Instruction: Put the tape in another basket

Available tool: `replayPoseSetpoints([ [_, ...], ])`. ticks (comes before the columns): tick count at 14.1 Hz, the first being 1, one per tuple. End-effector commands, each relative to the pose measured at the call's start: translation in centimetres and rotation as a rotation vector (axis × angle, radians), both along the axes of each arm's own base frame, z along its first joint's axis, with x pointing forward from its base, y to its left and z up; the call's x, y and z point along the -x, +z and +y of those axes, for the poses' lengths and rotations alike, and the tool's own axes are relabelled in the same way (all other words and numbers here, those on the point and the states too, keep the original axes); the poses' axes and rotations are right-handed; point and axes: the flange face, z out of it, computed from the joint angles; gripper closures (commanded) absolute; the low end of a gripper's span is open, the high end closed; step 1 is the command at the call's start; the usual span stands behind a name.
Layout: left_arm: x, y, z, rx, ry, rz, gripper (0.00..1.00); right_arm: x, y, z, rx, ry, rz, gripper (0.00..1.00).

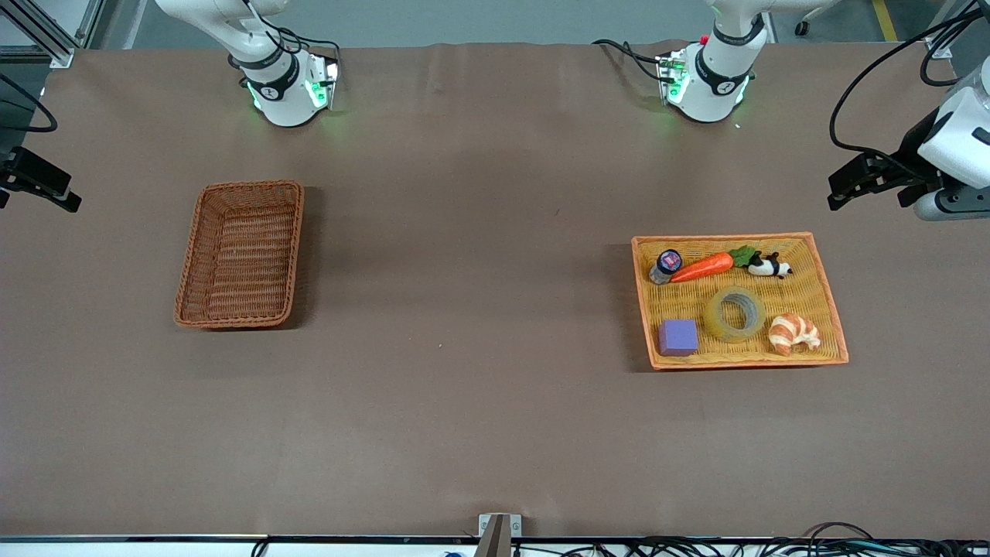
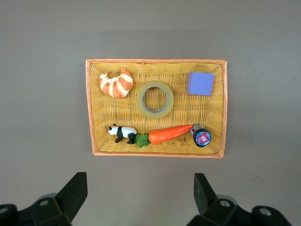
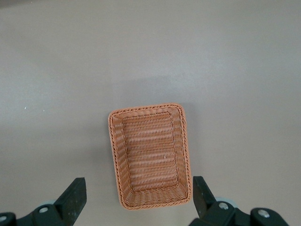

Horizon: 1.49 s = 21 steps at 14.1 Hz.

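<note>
In the front view a brown-covered table [image 1: 479, 402] carries a dark wicker basket [image 1: 240, 255] toward the right arm's end and an orange tray basket [image 1: 820, 255] toward the left arm's end, where the tape [image 1: 734, 314] lies flat between a purple block [image 1: 677, 337] and a croissant [image 1: 793, 333]. The left gripper [image 1: 870, 179] hangs high at that end, the right gripper [image 1: 35, 186] at the other. In the left wrist view the left gripper's fingers [image 2: 75, 190] stand wide apart, well clear of the tape [image 2: 154, 99]. In the right wrist view the right gripper's fingers [image 3: 73, 195] gape above the dark basket [image 3: 149, 157].

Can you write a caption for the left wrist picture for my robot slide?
Open left gripper hovers over the table beside the orange tray holding the tape, croissant, carrot, panda, purple block and small jar.
</note>
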Motion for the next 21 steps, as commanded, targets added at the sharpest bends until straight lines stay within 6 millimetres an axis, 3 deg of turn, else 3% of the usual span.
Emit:
replayPoseSetpoints([
  [1, 0.1, 0.4, -0.1, -0.018, -0.005, -0.011, 0.0, 0.5, 0.1, -0.2, -0.01, 0.007, 0.002, 0.0],
  [5, -0.6, -0.1, 0.0, -0.018, -0.013, -0.006, 0.0, 0.5, 0.1, -0.3, -0.01, 0.007, 0.002, 0.0],
  [10, -3.3, -4.1, 0.5, -0.074, 0.01, -0.006, 0.0, 0.5, 0.1, -0.3, -0.01, 0.007, 0.002, 0.0],
  [13, -6.2, -10.7, 2.1, -0.071, 0.041, -0.024, 0.0, 0.5, 0.1, -0.3, -0.01, 0.007, 0.002, 0.0],
  [16, -7.6, -17.7, 4.0, -0.057, 0.056, -0.071, 0.0, 0.5, 0.1, -0.3, -0.01, 0.007, 0.002, 0.0],
  [21, -10.7, -29.9, 4.7, -0.025, 0.063, -0.091, 0.0, 0.5, 0.1, -0.3, -0.01, 0.007, 0.002, 0.0],
])
